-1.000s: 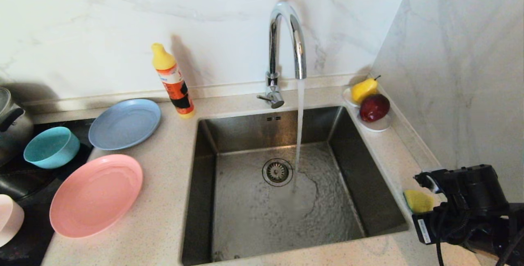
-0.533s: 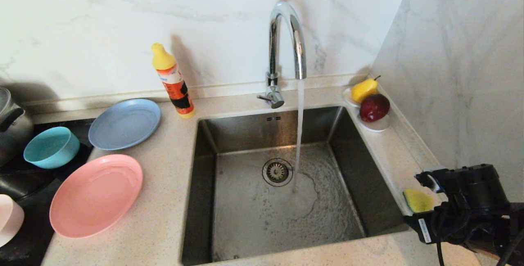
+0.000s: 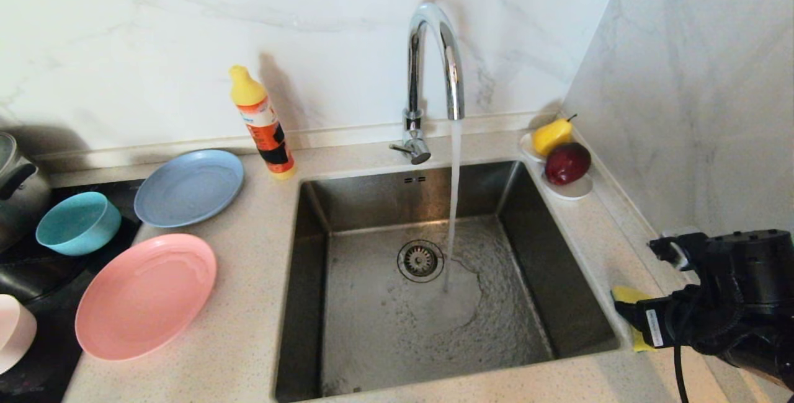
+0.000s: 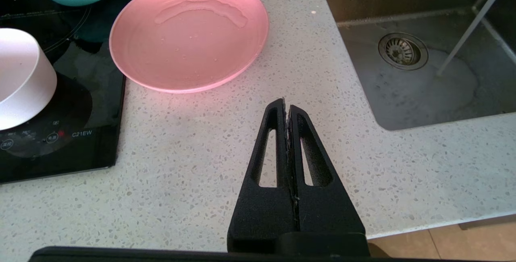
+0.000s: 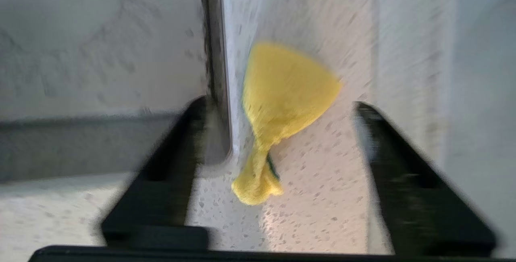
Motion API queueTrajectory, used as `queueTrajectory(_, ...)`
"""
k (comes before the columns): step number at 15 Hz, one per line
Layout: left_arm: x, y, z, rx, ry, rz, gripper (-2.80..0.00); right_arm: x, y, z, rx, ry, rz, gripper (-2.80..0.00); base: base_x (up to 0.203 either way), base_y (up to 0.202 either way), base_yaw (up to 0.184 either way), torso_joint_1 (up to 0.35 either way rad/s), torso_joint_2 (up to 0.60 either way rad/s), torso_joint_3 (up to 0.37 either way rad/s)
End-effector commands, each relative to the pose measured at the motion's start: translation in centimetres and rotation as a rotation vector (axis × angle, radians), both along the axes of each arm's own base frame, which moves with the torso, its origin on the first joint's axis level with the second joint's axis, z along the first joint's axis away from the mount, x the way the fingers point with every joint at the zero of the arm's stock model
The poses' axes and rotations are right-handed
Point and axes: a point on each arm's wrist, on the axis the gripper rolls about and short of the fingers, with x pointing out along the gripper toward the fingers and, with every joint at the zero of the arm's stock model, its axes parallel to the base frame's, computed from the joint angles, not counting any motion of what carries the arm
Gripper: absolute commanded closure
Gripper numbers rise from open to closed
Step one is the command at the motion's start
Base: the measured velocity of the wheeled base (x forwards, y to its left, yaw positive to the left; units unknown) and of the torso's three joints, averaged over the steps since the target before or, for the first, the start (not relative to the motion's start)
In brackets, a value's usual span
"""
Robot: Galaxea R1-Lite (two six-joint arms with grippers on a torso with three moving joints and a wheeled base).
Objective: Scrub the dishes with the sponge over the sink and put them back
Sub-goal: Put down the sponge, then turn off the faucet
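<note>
The sponge [image 5: 282,105], yellow with a thin green edge showing, lies crumpled on the bench just right of the sink [image 3: 428,279], near its near-right corner. The sink is a deep square steel basin with a round drain strainer; water streams into it from the chrome faucet. Left of the sink, the salmon-pink plate [image 3: 146,296] lies flat and wet, the grey-blue plate [image 3: 189,187] behind it, the teal bowl [image 3: 77,222] upright farther left, the pale pink dish [image 3: 13,332] at the left edge.
</note>
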Motion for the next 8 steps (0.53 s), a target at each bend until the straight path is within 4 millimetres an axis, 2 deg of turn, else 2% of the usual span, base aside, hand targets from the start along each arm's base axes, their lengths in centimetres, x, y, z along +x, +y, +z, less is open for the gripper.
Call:
queueTrajectory(1, 0.0, 0.0, 0.0, 0.000, 0.000, -0.001, 0.00, -1.2, -0.3, 2.2, 0.021, -0.098, 0.001, 0.00, 0.000, 0.000, 0.000, 0.000, 0.00, 0.000)
queueTrajectory(5, 0.0, 0.0, 0.0, 0.000, 0.000, -0.001, 0.00, -5.4, -1.0, 5.6, 0.034, -0.270, 0.037, 0.00, 0.000, 0.000, 0.000, 0.000, 0.00, 0.000)
queueTrajectory(8, 0.0, 0.0, 0.0, 0.000, 0.000, -0.001, 0.00, -10.8, -2.4, 7.7, 0.052, -0.424, 0.091, 0.00, 0.000, 0.000, 0.000, 0.000, 0.00, 0.000)
